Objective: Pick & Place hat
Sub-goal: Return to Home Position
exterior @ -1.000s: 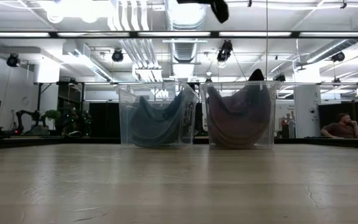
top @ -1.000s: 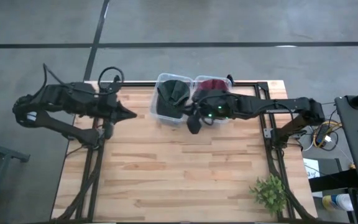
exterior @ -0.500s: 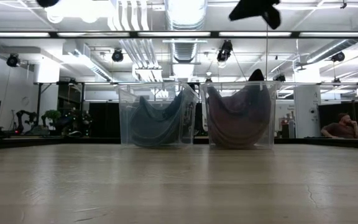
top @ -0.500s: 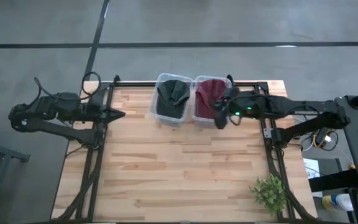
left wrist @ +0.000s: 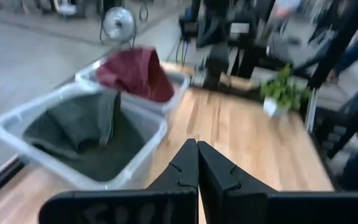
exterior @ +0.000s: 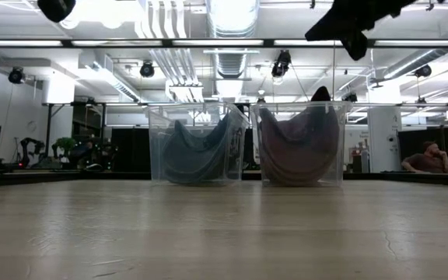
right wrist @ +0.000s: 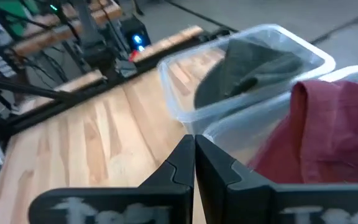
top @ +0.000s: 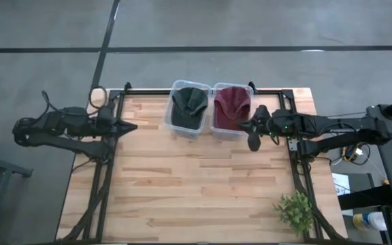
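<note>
Standing side by side at the far edge of the table (top: pixel 196 190), two transparent bins are shown: the left bin (top: pixel 168 117) is filled by one dark cap (top: pixel 189 103), the right bin (top: pixel 229 134) by one red cap (top: pixel 232 102). Open planks are broken only by one potted plant (top: pixel 295 209) at the near right corner. The left gripper (top: pixel 132 126) is held near the left edge, the right gripper (top: pixel 254 141) just right of the bins, both pinched together, empty.

robotics lab: ceiling ducts (exterior: pixel 232 19), concrete floor (top: pixel 250 27).
</note>
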You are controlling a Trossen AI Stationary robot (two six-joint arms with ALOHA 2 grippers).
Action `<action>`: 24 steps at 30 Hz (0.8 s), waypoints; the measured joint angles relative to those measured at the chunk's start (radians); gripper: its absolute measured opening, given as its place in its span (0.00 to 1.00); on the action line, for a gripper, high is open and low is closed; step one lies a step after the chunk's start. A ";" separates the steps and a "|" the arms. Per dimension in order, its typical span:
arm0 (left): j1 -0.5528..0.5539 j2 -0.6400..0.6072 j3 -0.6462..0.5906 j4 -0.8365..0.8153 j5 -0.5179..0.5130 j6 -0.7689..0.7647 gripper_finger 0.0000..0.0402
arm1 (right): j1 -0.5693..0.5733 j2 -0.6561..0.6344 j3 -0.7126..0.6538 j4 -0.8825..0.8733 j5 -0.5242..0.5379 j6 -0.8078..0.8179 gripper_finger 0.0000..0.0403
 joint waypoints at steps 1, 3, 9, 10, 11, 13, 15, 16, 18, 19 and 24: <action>0.000 -0.007 -0.006 0.026 -0.004 0.000 0.00 | 0.000 -0.012 -0.027 0.037 -0.008 -0.007 0.02; 0.000 -0.023 -0.028 0.092 -0.005 0.000 0.00 | 0.000 -0.028 -0.091 0.110 -0.011 -0.012 0.02; 0.001 -0.070 -0.086 0.164 -0.011 0.042 0.00 | 0.000 -0.083 -0.243 0.139 -0.008 0.015 0.02; 0.001 -0.076 -0.090 0.150 -0.022 0.077 0.00 | 0.000 -0.089 -0.266 0.136 -0.011 0.024 0.02; 0.001 -0.083 -0.096 0.140 -0.024 0.096 0.00 | 0.001 -0.094 -0.291 0.141 -0.017 0.047 0.02; 0.001 -0.093 -0.115 0.137 -0.012 0.099 0.00 | 0.002 -0.103 -0.330 0.181 -0.044 0.058 0.02; 0.000 -0.096 -0.140 0.153 0.009 0.101 0.00 | 0.002 -0.114 -0.368 0.249 -0.063 0.044 0.02; 0.000 -0.099 -0.161 0.174 0.014 0.109 0.00 | 0.003 -0.116 -0.390 0.293 -0.065 0.037 0.02; 0.000 -0.111 -0.204 0.232 0.029 0.108 0.00 | 0.002 -0.124 -0.435 0.408 -0.068 0.013 0.02; 0.000 -0.119 -0.228 0.265 0.036 0.096 0.00 | 0.002 -0.129 -0.457 0.469 -0.068 0.000 0.02; 0.000 -0.183 -0.337 0.411 0.050 0.067 0.00 | 0.002 -0.155 -0.546 0.678 -0.097 -0.078 0.02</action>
